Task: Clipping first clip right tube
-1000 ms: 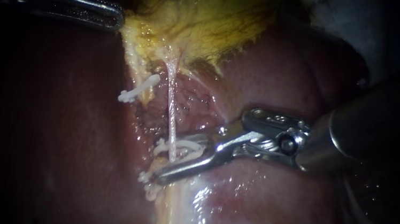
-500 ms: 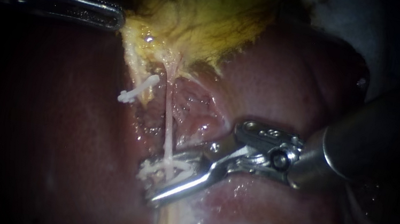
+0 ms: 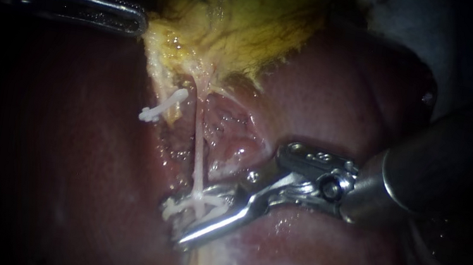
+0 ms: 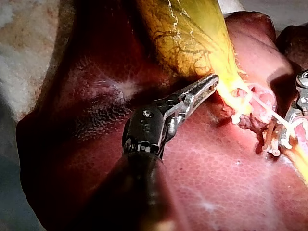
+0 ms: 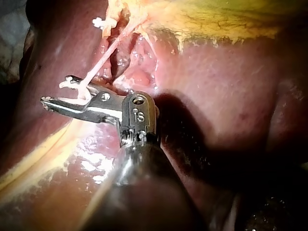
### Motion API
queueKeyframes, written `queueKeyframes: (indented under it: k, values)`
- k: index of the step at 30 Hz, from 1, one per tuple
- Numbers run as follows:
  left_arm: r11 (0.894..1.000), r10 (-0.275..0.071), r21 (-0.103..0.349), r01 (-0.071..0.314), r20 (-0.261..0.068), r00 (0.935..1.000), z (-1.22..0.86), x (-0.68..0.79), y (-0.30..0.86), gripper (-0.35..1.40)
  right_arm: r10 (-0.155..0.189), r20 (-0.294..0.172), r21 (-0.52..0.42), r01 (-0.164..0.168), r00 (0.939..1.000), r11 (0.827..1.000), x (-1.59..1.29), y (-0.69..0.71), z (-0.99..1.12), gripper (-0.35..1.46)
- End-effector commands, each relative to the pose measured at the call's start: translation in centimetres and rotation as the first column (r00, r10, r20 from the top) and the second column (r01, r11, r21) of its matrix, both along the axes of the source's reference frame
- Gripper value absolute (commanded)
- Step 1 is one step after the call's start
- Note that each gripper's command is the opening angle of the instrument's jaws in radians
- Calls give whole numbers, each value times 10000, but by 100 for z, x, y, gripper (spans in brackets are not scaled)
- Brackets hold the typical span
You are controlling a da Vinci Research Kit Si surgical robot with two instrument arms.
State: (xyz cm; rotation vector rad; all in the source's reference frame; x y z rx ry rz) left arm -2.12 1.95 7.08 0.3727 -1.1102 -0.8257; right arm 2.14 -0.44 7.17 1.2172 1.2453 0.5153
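The right instrument point(image 3: 172, 224) has its end effector clamped on a white clip point(image 3: 171, 207) that straddles the right tube point(image 3: 198, 145), low on the tube where it runs onto the liver point(image 3: 306, 253) (a gap shows between the jaws). The left instrument point(image 3: 141, 21), well apart, has its end effector closed on the gallbladder point(image 3: 236, 17) at its edge.

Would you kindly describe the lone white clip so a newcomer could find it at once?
Start at the yellow gallbladder and follow its lower-left edge down over the liver. A white clip lies slanted there, left of the thin tube. Unlike the clips lower down, it stands clear of the right instrument.
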Motion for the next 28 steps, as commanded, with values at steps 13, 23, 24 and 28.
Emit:
queueKeyframes:
  k: [13, 23, 24, 28]
  values:
    - [10000, -1, 0, 1, -1, 10000, 0, 0, 0, -35, 73, -23, -108, -73, 10000, 9999, -1, 3, 5, -35]
    - [10000, -4, 0, 4, -2, 10000, 0, -1, 0, -35, 101, -33, -121, -102, 9999, 9999, 2, 3, 11, -35]
    - [10000, -4, 0, 4, -2, 10000, 0, -1, 0, -35, 102, -33, -121, -102, 9999, 9999, 2, 3, 11, -35]
    - [10000, -4, 0, 4, -2, 10000, 0, -1, 0, -35, 111, -28, -122, -111, 9999, 9999, 1, 4, 12, -35]
